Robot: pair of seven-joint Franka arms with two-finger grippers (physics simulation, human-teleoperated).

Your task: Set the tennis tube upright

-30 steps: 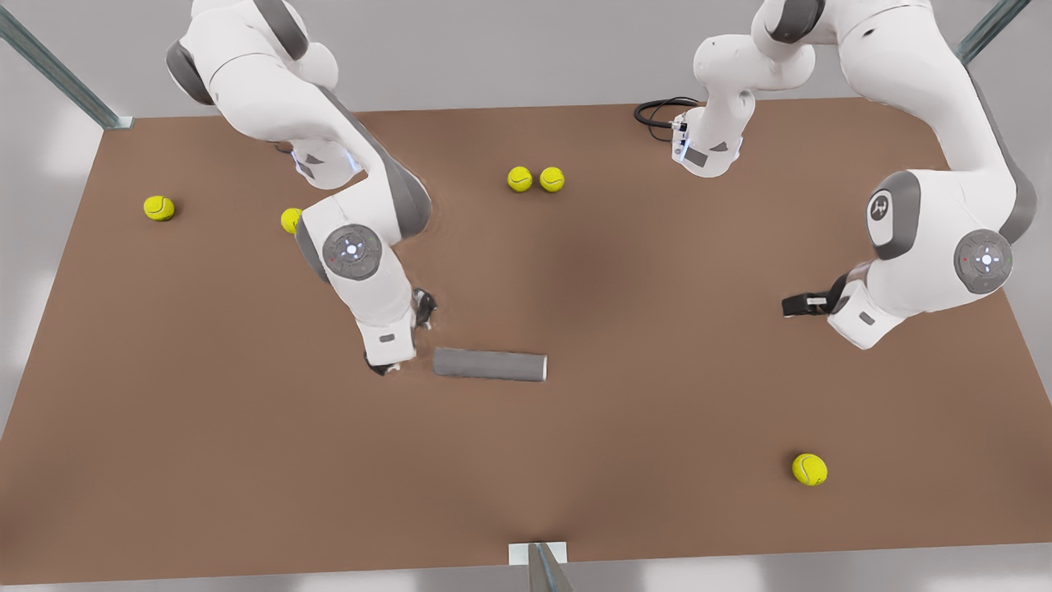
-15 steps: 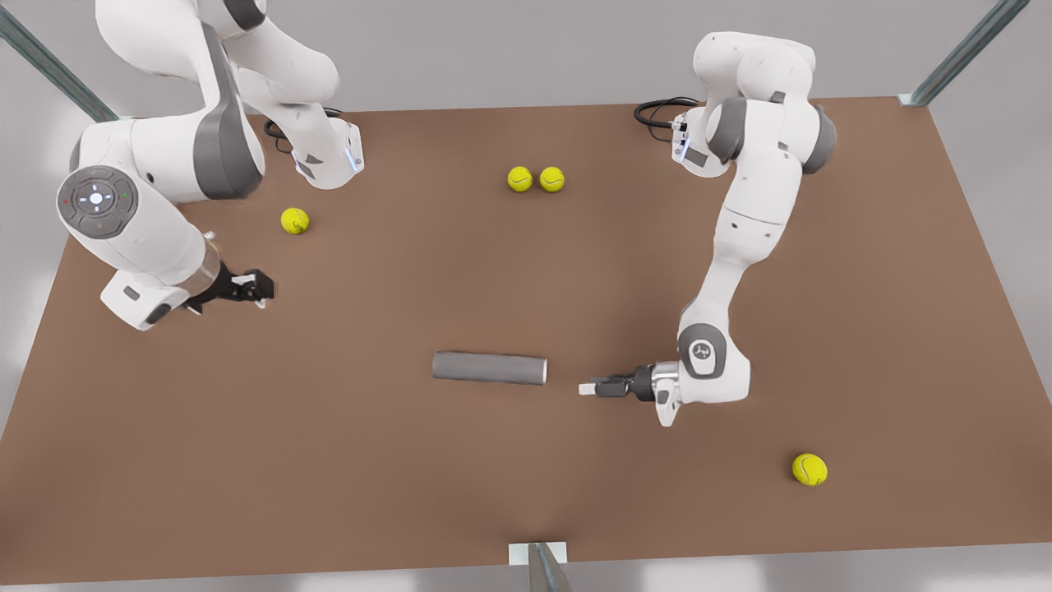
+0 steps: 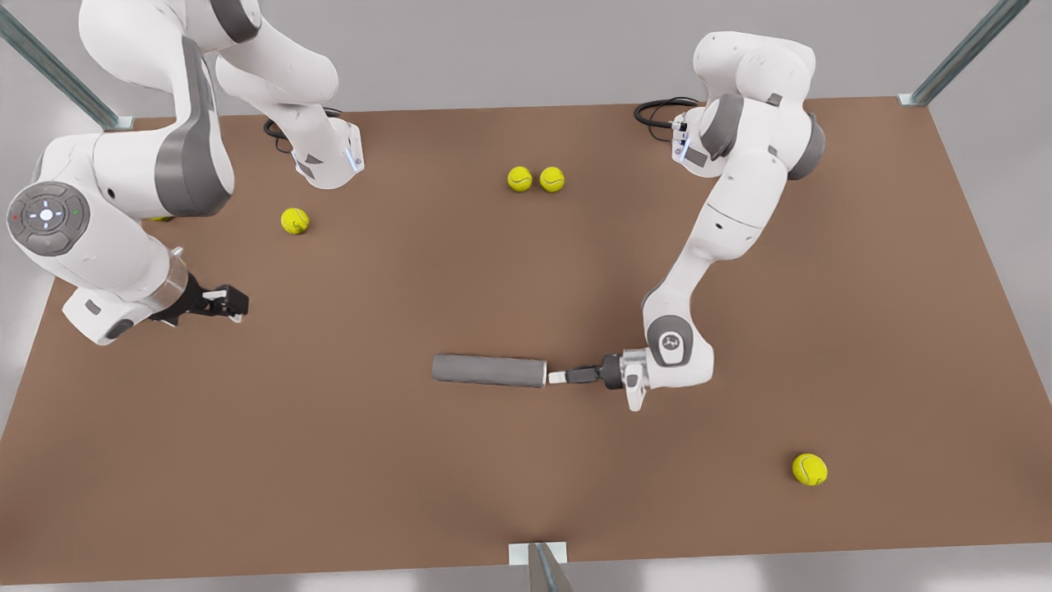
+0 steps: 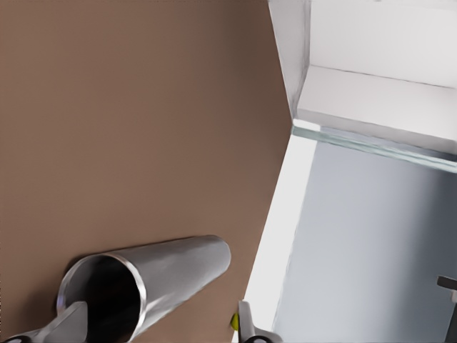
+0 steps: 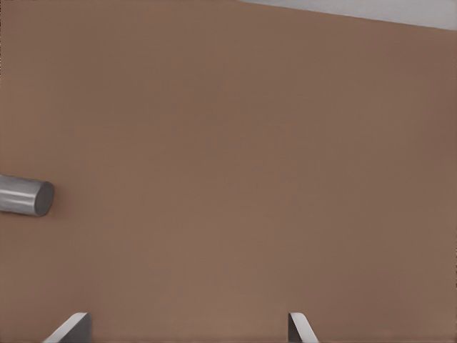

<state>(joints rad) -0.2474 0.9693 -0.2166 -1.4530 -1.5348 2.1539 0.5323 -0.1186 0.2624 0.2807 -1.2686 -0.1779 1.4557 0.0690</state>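
Since half a second ago, the left gripper (image 3: 555,377) has slid toward the front view's left and closed the gap to the tennis tube (image 3: 488,370). The right gripper (image 3: 234,302) has drawn back a little toward the table's (image 3: 526,510) left edge. The tube itself has not shifted.

Reading the front view from its left, we first meet the right gripper, high over the table near that edge. In the right wrist view its fingers (image 5: 71,325) stand well apart with bare brown board between them. A tennis ball (image 3: 295,220) lies beyond it.

Mid-table we see the tube lying on its side, well clear of every edge, with open board all around its length. The left gripper sits at the tube's right-hand end. In the left wrist view its fingers (image 4: 71,321) are spread wide and grip nothing, one of them just in front of the tube's (image 4: 178,264) open mouth.

Two balls (image 3: 519,178) lie side by side toward the far edge. Another ball (image 3: 809,469) rests toward the near right corner, well apart from everything else.
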